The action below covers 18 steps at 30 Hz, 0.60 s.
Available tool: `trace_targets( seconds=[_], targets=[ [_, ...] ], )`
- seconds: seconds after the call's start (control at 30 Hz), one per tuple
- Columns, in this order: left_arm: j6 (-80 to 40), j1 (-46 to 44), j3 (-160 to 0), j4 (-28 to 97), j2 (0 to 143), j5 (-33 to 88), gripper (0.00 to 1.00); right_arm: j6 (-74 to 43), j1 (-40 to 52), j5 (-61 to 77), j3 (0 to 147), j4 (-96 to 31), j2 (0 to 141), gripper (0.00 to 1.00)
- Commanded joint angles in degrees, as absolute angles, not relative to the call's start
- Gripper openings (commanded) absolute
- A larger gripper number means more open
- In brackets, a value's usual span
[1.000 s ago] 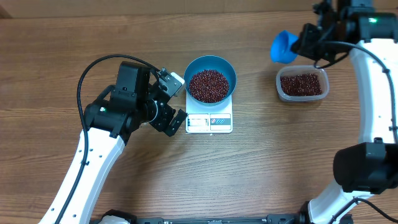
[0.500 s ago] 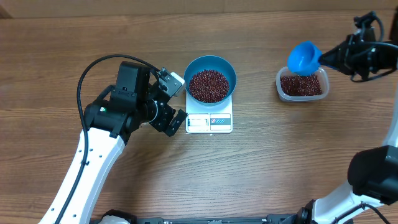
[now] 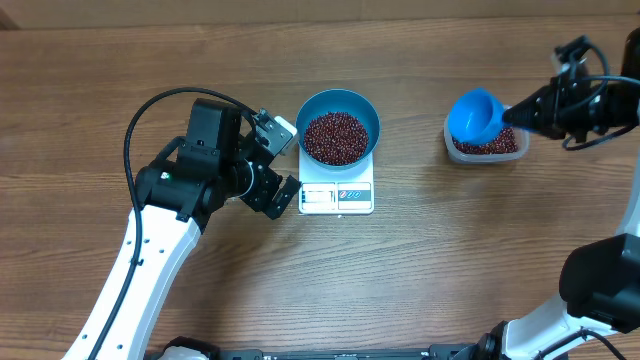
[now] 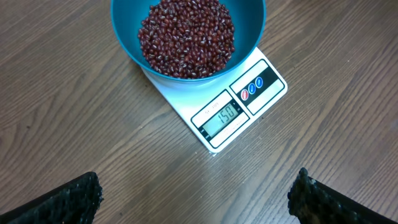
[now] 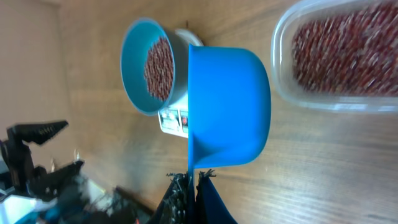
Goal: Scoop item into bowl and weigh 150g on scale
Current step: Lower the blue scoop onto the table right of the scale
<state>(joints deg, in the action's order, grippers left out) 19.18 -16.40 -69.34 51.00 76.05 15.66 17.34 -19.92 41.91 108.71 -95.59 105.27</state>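
Right claw (image 3: 513, 117), clamped on the scoop (image 3: 473, 116), has swung back over the tub (image 3: 487, 148) at 3 o'clock. Left claw (image 3: 289, 163) stays spread wide at 9. Beans (image 3: 335, 137) fill the bowl (image 3: 338, 97) on the scale (image 3: 337, 197), which reads 150, so the weighing looks done.

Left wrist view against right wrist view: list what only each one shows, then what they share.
Only the left wrist: the display of the scale, legible, reading 150. Only the right wrist: the blue scoop clamped in the right gripper, and the clear tub of beans. Both: the blue bowl full of beans, sitting on the white scale.
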Motion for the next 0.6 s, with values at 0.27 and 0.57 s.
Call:
trace_targets(
  seconds=[0.27,0.57],
  targets=[
    [18.2,-16.5,-69.1,50.9,76.5,16.5,1.00,21.5,-20.0,43.4,96.5,-92.0,98.5,0.04],
    [18.2,-16.5,-69.1,50.9,76.5,16.5,1.00,19.5,-20.2,43.9,87.5,-85.8,96.5,0.04]
  ],
)
